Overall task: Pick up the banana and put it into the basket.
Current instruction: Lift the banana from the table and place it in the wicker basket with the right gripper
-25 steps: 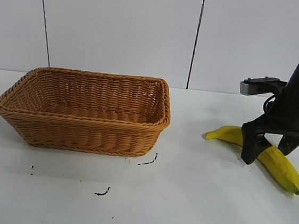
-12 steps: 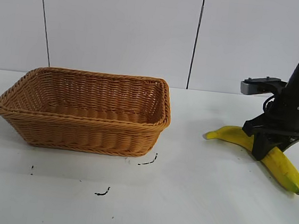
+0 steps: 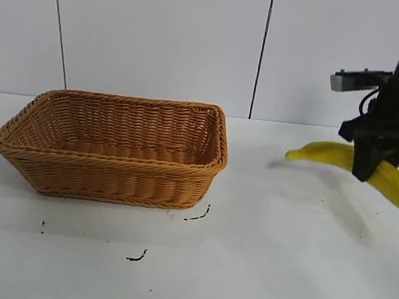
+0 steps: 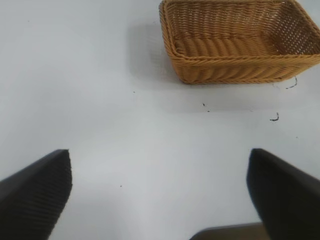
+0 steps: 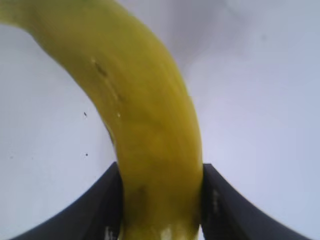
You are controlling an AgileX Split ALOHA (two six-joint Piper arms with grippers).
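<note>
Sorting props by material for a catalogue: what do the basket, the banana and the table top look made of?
Basket: woven wicker or rattan by the look, tan-orange and matte, with visible strands and a braided rim.
Banana: smooth yellow peel with small dark flecks in the right wrist view; real fruit or plastic, the pictures leave open.
Table: smooth white top, likely laminate, carrying a few dark marks.

Nothing here can be read: no words, labels, brand names, numbers or signs show in any view. The basket (image 3: 114, 148), the banana (image 3: 396, 181) and the dark arm casing carry no lettering. The only marks are a few small black squiggles and specks on the white table (image 3: 244, 268) near the basket's front edge, and they form no letters or digits.
</note>
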